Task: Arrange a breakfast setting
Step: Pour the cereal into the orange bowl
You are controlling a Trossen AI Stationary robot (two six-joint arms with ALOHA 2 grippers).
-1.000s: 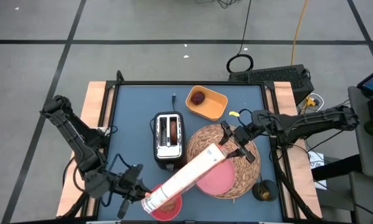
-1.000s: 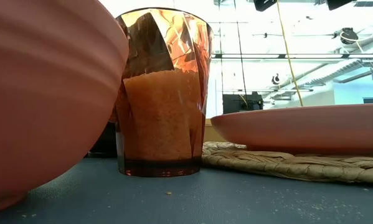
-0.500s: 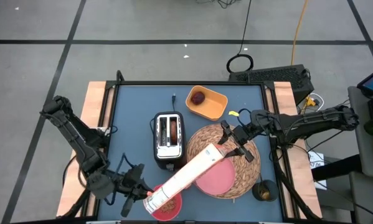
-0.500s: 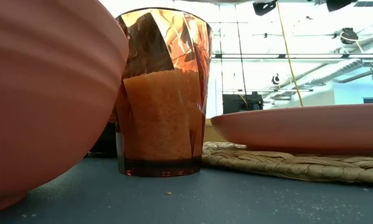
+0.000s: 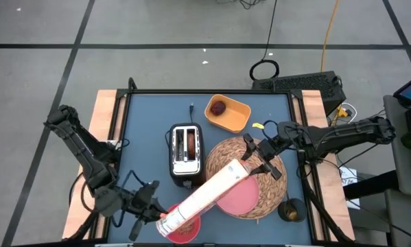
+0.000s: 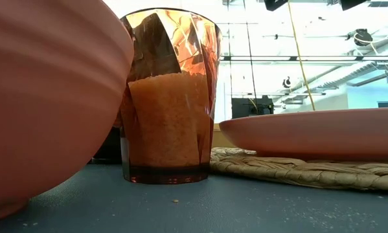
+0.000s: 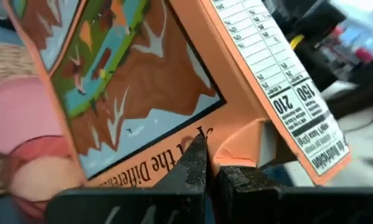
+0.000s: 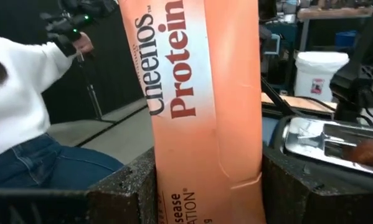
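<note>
Barely anything shifts across the last second: the tall salmon-orange cardboard cereal box (image 5: 206, 197) stays tipped on a slant, its lower end over the small pink bowl (image 5: 185, 229) at the bench's near edge, its upper end over the large round woven straw placemat (image 5: 250, 175). Brown cereal shows in the bowl beneath the box's mouth, so pouring looks to be the step in hand, though no stream can be made out. The flat pink plate (image 5: 237, 199) lies on the placemat's near side, partly under the box.

The right pincer (image 5: 259, 159) stays clamped on the box's raised end; the right wrist view shows its two dark fingers (image 8: 118, 186) pressed against both narrow sides. The left pincer (image 5: 149, 203) has edged a touch back and forth beside the bowl and now sits at the box's lower end, its fingertips (image 7: 195, 165) nearly shut, pinching the opened top flap.

Further out, a silver two-slot toaster (image 5: 185, 152) holds a brown ring-shaped bread (image 5: 191, 144) in one slot, and a small dark-red fruit (image 5: 219, 108) rests in an orange square tray (image 5: 228, 113). Both are not yet on the plate. A faceted amber tumbler (image 6: 171, 97) stands just beside the bowl in the low view.
</note>
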